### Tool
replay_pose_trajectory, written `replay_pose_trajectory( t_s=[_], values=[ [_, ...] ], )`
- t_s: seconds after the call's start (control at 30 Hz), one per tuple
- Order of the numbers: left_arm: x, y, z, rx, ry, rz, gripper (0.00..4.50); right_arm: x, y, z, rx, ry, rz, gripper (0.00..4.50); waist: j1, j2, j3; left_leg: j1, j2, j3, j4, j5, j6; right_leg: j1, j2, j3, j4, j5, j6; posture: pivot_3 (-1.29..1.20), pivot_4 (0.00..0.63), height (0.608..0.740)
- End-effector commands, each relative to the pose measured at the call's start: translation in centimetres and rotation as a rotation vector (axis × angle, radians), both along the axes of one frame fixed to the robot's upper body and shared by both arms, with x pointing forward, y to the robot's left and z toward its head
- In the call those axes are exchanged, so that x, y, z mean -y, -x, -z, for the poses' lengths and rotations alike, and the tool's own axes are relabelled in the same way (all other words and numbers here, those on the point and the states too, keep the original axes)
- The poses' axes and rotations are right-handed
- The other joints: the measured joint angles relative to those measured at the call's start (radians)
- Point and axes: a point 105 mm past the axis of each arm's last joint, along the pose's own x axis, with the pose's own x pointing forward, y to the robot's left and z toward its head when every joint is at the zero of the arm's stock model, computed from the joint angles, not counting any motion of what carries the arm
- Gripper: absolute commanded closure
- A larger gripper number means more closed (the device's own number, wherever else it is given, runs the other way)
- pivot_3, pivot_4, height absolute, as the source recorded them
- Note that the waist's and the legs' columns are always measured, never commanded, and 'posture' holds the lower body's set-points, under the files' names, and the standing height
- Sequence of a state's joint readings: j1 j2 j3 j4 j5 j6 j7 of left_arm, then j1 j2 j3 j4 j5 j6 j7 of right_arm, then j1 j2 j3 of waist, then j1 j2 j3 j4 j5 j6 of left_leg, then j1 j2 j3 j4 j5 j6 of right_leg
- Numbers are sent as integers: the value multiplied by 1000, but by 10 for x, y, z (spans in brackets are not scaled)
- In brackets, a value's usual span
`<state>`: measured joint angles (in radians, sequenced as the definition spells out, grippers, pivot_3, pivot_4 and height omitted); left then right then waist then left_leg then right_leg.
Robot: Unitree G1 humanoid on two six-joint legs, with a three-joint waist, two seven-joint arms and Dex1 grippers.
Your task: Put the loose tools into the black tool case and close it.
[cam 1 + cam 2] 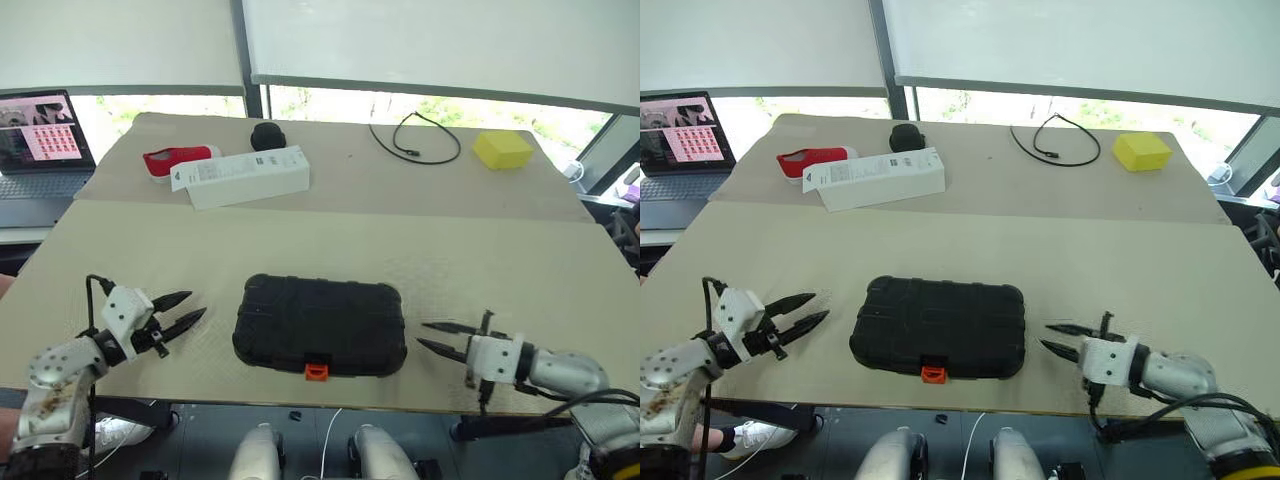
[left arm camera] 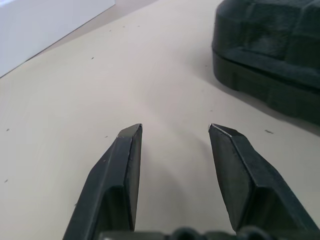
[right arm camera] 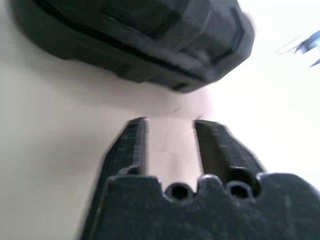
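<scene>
Bare table (image 1: 520,270) flanks the closed black tool case (image 1: 320,322) on both sides.

Left gripper (image 1: 188,309) and right gripper (image 1: 433,337): both held low, fingers parted and empty, pointing inward toward each other.

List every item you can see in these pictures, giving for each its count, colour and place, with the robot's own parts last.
tool case: one, black with an orange latch, closed, near edge of the table, between the two claws.
carton: one, white, oblong, far left of the table.
red and white object: one, beside the carton's left end.
round object: one, black, behind the carton.
cable: one, black, looped, far middle.
block: one, yellow, far right.
laptop: one, screen lit, off the table's left.
table: one, beige.
left claw: black fingers, open, left of the case.
right claw: black fingers, open, right of the case.
</scene>
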<state>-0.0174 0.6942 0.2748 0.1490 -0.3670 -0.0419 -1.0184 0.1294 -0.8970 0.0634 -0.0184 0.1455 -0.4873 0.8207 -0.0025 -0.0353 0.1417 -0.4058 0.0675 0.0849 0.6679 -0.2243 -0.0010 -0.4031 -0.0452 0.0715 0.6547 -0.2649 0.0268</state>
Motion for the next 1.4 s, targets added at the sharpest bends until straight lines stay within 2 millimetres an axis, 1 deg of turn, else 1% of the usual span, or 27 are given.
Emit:
replay_pose_trajectory(
  t_s=[0.03, 0.1, 0.17, 0.23, 0.27, 0.33, 0.4, 0.43, 0.5, 0.53, 0.63, 0.7, 0.73, 0.87, 1.0, 1.07, 1.1, 1.2, 1.27, 1.33, 1.4],
  values=[
    [18, -21, -21, 18, 17, 75, 3781, -18, 23, -13, -147, -79, -70, 4495, 6, 0, 0, 0, 0, 0, 0, 0, 0, 0, 0, 0, 0, 0, 0, 0, 150, 740],
    [30, -31, -23, 12, 10, 110, 4404, -26, 35, -7, -230, -68, -100, 4500, 7, -1, 0, 0, 0, 0, 0, 0, 0, 0, 1, 0, 0, 0, 0, 0, 150, 740],
    [44, -42, -23, -10, -13, 159, 4404, -31, 45, 4, -253, 13, -154, 4500, 5, -1, 0, 0, 0, 0, 0, 0, 0, 0, 1, 0, 0, 0, 0, 0, 150, 740],
    [52, -48, -21, -27, -31, 192, 4404, -36, 48, 9, -271, 36, -176, 4500, 1, -1, 0, 0, 0, 0, 0, 0, 0, 0, 1, 0, 0, 0, 0, 0, 150, 740],
    [54, -51, -18, -49, -56, 209, 4404, -40, 45, 9, -268, 27, -174, 4500, -1, -1, 0, 0, 0, 0, 0, 0, 0, 0, 2, 0, 0, 0, 0, 0, 150, 740],
    [59, -59, -15, -77, -113, 245, 4404, -57, 39, 9, -277, 1, -172, 4500, -7, -1, 0, -1, 0, 0, 0, 0, 0, -1, 2, 0, 0, 0, 0, 0, 150, 740],
    [61, -67, -15, -100, -111, 244, 4404, -72, 37, 6, -300, -28, -184, 4500, -10, -3, 1, -1, 0, -1, 1, 0, 0, -1, 4, 0, 1, 0, 0, 0, 150, 740],
    [63, -69, -15, -101, -110, 252, 4404, -77, 34, 4, -288, -42, -183, 4500, -9, -3, 1, -2, 0, -1, 1, 1, -1, -2, 4, 0, 2, 0, 0, 0, 150, 740],
    [68, -68, -9, -124, -122, 292, 4404, -88, 23, 1, -247, -68, -166, 4500, -10, -3, 1, -2, 0, -2, 1, 1, -1, -2, 4, 0, 2, 0, 0, 0, 150, 740],
    [69, -66, -6, -138, -125, 304, 4404, -91, 16, 0, -225, -73, -144, 4500, -12, -3, 1, -2, 0, -1, 1, 1, -1, -2, 4, 0, 1, 0, 0, 0, 150, 740],
    [68, -61, -1, -159, -123, 324, 4404, -91, -2, -3, -167, -87, -83, 4500, -12, -4, 1, -3, 0, 0, 1, 1, -1, -3, 3, 1, 1, 0, 0, 0, 150, 740],
    [65, -56, 1, -169, -110, 317, 4404, -91, -21, -11, -116, -134, -30, 4500, -11, -4, 1, -3, 0, 0, 1, 1, -1, -3, 3, 0, 2, 0, 0, 0, 150, 740],
    [64, -54, 2, -171, -105, 313, 4404, -90, -26, -13, -103, -148, -14, 4500, -13, -4, 1, -3, 0, 0, 1, 1, -1, -3, 3, 0, 2, 0, 0, 0, 150, 740],
    [61, -40, 2, -179, -49, 296, 4404, -86, -52, -18, -40, -181, 37, 4500, -14, -4, 1, -3, 0, 0, 1, 1, -1, -3, 3, 0, 2, 0, 0, 0, 150, 740],
    [62, -26, 0, -170, -13, 284, 4404, -83, -70, -24, -13, -198, 62, 4500, -10, -4, 2, -4, 0, 0, 1, 1, -1, -5, 2, 0, 2, 0, 0, 0, 150, 740],
    [53, -26, -1, -170, -4, 224, 4404, -80, -78, -27, -1, -192, 66, 4500, -10, -3, 2, -5, 0, 0, 1, 1, -1, -6, 2, 0, 2, 0, 0, 0, 150, 740],
    [47, -27, -4, -162, -5, 194, 4404, -77, -80, -28, 1, -191, 68, 4500, -10, -3, 2, -6, 0, 0, 1, 1, -1, -6, 2, 0, 2, 0, 0, 0, 150, 740],
    [32, -33, -20, -139, 21, 135, 4404, -70, -79, -31, -24, -207, 80, 4500, -10, -3, 2, -6, 0, -1, 1, 1, -1, -6, 2, 0, 3, 0, 0, 0, 150, 740],
    [28, -32, -32, -156, 27, 159, 4404, -68, -70, -28, -71, -211, 61, 4500, -10, -3, 2, -6, 0, -1, 1, 1, -1, -6, 2, 0, 3, 0, 0, 0, 150, 740],
    [31, -27, -44, -210, 30, 231, 4404, -70, -56, -22, -133, -212, 32, 4500, -7, -4, 2, -6, 0, -1, 1, 1, -1, -6, 2, -1, 3, 0, 0, 0, 150, 740],
    [42, -24, -52, -259, 37, 306, 4404, -74, -45, -17, -176, -210, 14, 4500, -6, -4, 2, -7, 0, -1, 1, 0, -1, -6, 2, -1, 2, 0, 0, 0, 150, 740]
  ],
)
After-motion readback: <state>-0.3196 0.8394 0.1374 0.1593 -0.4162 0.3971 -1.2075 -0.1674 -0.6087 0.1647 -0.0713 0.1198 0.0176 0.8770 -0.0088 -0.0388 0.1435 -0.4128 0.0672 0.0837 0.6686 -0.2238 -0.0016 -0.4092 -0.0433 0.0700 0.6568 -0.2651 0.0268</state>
